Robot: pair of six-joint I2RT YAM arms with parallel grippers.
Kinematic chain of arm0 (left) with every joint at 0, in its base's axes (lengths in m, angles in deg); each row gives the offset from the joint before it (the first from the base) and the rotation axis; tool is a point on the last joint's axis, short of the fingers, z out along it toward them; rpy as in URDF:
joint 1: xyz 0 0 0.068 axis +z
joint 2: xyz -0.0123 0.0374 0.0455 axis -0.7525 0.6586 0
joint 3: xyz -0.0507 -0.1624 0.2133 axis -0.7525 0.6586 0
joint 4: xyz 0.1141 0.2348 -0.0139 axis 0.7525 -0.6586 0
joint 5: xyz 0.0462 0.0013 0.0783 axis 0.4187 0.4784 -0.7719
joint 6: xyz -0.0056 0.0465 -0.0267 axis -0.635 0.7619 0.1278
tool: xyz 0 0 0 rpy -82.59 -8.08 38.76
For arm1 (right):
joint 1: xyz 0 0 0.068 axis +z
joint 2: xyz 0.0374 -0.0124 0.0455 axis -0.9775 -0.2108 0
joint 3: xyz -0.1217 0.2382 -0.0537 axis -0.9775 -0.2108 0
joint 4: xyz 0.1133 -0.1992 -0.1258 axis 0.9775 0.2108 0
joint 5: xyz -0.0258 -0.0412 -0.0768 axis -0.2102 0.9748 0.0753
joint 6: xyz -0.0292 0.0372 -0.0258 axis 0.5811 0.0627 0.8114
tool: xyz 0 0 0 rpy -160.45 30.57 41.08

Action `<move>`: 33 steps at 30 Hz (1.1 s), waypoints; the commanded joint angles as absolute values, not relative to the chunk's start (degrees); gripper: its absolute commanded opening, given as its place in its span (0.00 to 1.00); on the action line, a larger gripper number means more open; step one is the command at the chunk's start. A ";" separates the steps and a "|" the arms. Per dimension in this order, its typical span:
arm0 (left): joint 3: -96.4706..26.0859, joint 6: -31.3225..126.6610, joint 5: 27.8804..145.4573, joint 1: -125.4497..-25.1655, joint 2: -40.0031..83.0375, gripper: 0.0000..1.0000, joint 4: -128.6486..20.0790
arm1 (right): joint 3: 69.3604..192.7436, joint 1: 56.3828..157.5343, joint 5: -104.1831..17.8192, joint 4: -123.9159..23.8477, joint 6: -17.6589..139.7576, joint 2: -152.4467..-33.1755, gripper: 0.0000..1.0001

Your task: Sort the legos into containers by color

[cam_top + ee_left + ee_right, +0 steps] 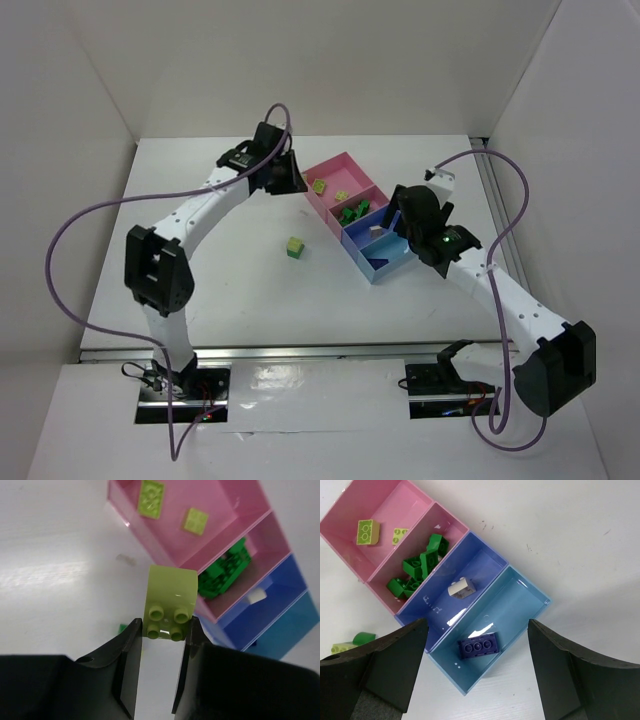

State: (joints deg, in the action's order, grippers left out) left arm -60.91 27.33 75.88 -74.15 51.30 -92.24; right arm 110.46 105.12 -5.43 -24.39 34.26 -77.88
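Mostly sorted. Top view: left pincer [285,178] at the upper end of the tray row [350,172], right pincer [402,222] over its lower end; loose bricks [294,247] on the surface [230,280] left of it, not yet sorted. Left wrist: pincer clamped on a yellow-green brick [169,600] near the end pink tray [220,500], which holds two alike. Right wrist: pincer apart, empty; second pink tray [452,530] has green bricks [417,567], dark blue tray [480,555] a whitish piece [461,588], light blue tray [515,600] a purple brick [478,646].

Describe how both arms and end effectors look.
Left arm and right arm: white links, black joint housings, each trailing a purple cable. A green light glows near the right wrist. Left end effector and right end effector have flat black fingers.
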 commanded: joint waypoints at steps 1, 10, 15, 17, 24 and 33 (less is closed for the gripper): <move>-70.56 25.67 78.06 -75.88 58.94 0.25 -91.81 | 111.49 105.69 -4.69 -25.93 33.94 -77.91 0.88; -104.70 28.22 81.84 -76.49 80.06 0.90 -103.76 | 110.27 105.69 -3.46 -23.56 33.94 -73.70 0.88; -79.17 31.73 76.40 -76.49 62.53 0.84 -97.36 | 110.26 105.69 -4.08 -24.70 33.94 -74.92 0.88; -72.39 32.78 74.64 -77.02 58.37 0.84 -97.35 | 110.26 105.69 -4.69 -24.70 33.94 -75.45 0.88; -52.16 33.42 71.73 -78.60 52.20 0.97 -97.35 | 109.12 105.69 -5.31 -25.93 33.94 -76.68 0.88; -48.45 32.27 73.13 -80.27 54.13 0.80 -96.03 | 109.73 106.22 -5.83 -25.93 33.94 -76.68 0.88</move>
State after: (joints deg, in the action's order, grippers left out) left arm -47.75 32.14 73.57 -80.10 53.44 -97.80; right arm 109.33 105.67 -6.24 -24.35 34.26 -76.81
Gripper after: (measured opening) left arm 0.818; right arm 0.877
